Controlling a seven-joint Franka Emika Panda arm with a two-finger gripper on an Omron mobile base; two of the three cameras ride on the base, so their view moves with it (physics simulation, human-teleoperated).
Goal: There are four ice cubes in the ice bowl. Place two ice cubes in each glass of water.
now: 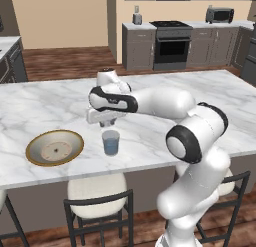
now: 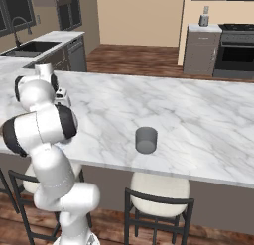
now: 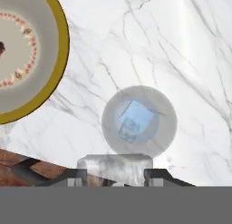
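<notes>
One ice cube [image 3: 114, 168] sits between the two dark fingertips [image 3: 156, 177] of your hand [image 1: 106, 123], which grips it from both sides; in the hand view the pale cube fills the gap between the tips. Your hand hangs directly above the nearer glass of water [image 1: 110, 142], apart from its rim, and looking down along the fingers you see the round mouth of that glass just past the held cube. Inside the glass lies a second ice cube [image 3: 135, 120], bluish and tilted, resting in the water.

To the glass's left in the left base view, near it but not touching, you have the ice bowl [image 1: 35, 154], a wide shallow dish with a gold-brown rim and a pale inside ringed by a faint dotted pattern. You cannot make out any cubes in it from the left base view; in the hand view only part of the bowl shows, with a small dark speck at the frame's edge that cannot be identified.

The other glass [image 2: 146, 140], darker grey, stands well apart on the marble tabletop [image 2: 198, 115], near its front edge above a white-cushioned stool [image 2: 159, 187]. Its contents cannot be told from this angle.
</notes>
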